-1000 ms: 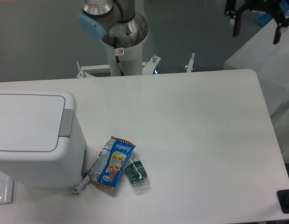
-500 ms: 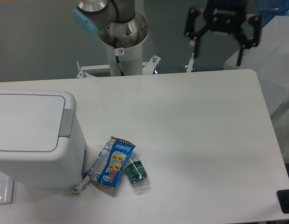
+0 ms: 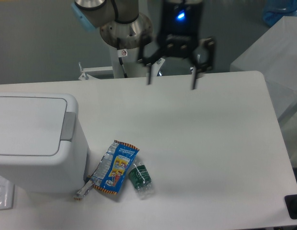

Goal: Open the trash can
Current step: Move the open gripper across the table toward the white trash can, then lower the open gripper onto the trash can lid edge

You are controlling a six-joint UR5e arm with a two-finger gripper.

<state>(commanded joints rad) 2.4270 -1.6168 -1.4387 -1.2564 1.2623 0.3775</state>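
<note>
The trash can (image 3: pixel 36 141) is a big white boxy bin at the table's left edge. Its flat lid lies shut, with a grey push strip (image 3: pixel 68 126) along the lid's right edge. My gripper (image 3: pixel 171 82) hangs over the far middle of the table, well to the right of the bin and above the surface. Its two black fingers are spread wide, open, with nothing between them. A blue light glows on the wrist above.
A blue snack wrapper (image 3: pixel 113 166) and a small green bottle (image 3: pixel 140 179) lie on the table just right of the bin's base. The arm's white pedestal (image 3: pixel 125 52) stands behind the far edge. A clear bag corner (image 3: pixel 1 191) shows at the lower left.
The gripper has swept left and down from the top right corner to above the table's far middle. It stays open. The bin and the litter have not moved.
</note>
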